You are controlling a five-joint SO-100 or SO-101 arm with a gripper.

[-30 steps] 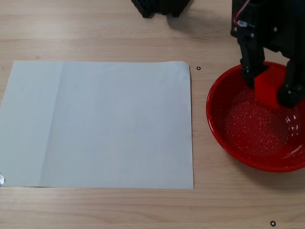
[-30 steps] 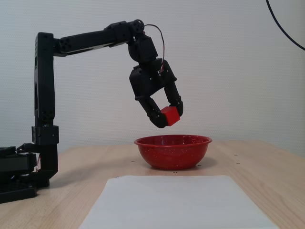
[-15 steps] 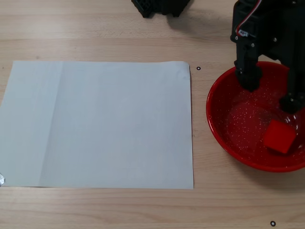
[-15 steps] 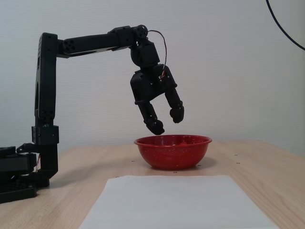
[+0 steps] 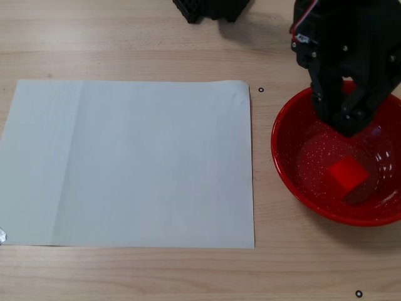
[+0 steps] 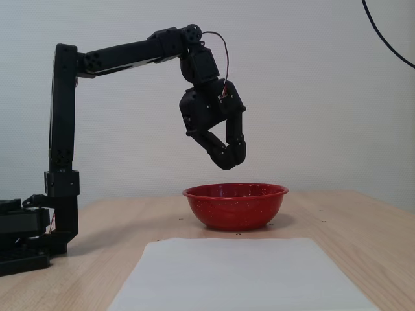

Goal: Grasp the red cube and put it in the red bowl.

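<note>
- Down inside the red bowl (image 5: 294, 164), the red cube (image 5: 348, 173) is lying on the speckled floor, free of any grip.
- Your fingers (image 6: 228, 157) are hanging above the bowl, tips together and holding nothing.
- Placing looks finished; you are left only with lifting the arm clear over the surface (image 5: 125, 37), without knocking the rim.

Lab-like bench: bare wooden tabletop (image 5: 125, 37), plain white wall (image 6: 311, 97).

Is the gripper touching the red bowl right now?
Apart. In a fixed view from the side, the gripper hangs above the red bowl, with bare wall showing between its fingertips and the rim. The red cube lies inside the bowl.
</note>
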